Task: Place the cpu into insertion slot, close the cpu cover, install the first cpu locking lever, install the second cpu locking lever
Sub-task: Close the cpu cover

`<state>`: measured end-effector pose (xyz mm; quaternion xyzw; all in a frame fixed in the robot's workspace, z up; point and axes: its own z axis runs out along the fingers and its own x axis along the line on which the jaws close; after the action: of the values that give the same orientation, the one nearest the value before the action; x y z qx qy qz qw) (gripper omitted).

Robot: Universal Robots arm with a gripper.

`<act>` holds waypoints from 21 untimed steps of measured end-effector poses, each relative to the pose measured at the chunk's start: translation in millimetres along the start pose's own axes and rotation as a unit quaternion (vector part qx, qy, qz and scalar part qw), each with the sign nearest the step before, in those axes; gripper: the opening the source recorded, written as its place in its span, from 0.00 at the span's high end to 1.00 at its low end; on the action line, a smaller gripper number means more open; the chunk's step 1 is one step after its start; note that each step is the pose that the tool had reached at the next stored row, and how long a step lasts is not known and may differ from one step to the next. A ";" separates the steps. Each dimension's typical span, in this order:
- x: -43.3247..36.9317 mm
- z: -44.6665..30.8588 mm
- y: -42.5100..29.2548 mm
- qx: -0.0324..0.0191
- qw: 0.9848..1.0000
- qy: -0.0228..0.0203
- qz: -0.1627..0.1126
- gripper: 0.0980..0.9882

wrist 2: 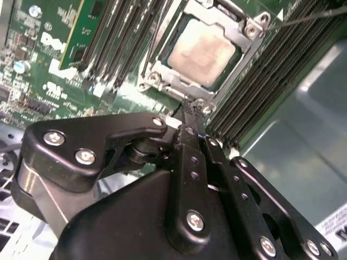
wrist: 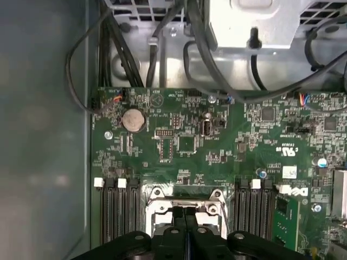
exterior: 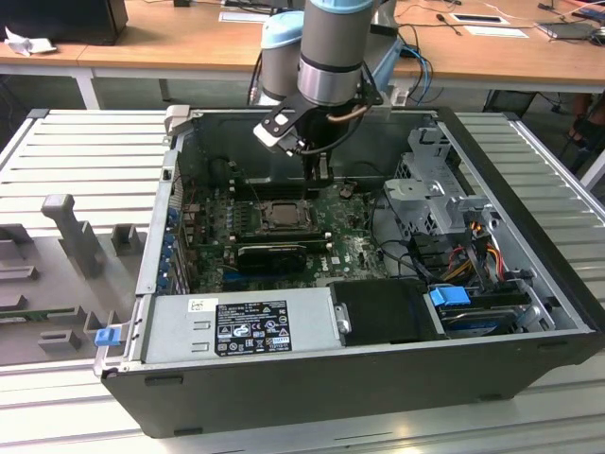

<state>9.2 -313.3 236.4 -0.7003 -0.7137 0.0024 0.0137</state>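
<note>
The cpu lies flat in the insertion slot, its pale metal face showing through the window of the cpu cover, which lies down around it. My gripper is shut, its two fingers pressed together with nothing seen between them, and the tips are at one edge of the socket frame. In the exterior view the gripper reaches down into the case just behind the socket. A thin wire locking lever runs off from one corner of the frame.
The green motherboard sits in an open black case. Memory slots flank the socket. A black ribbed card, the grey power supply, a drive cage and loose cables crowd around.
</note>
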 end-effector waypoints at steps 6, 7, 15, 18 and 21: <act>0.0 6.9 -10.6 0.000 1.000 0.000 -0.004 0.99; 0.1 7.1 -13.5 0.000 1.000 0.000 -0.005 0.99; 0.5 7.5 -28.8 0.000 1.000 0.001 -0.005 0.99; 0.5 7.5 -30.2 0.000 1.000 0.001 -0.005 0.99; 0.5 7.5 -32.2 0.000 1.000 0.001 -0.005 0.99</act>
<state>-23.1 -313.3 229.6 -0.6966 -0.7173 0.0019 0.0141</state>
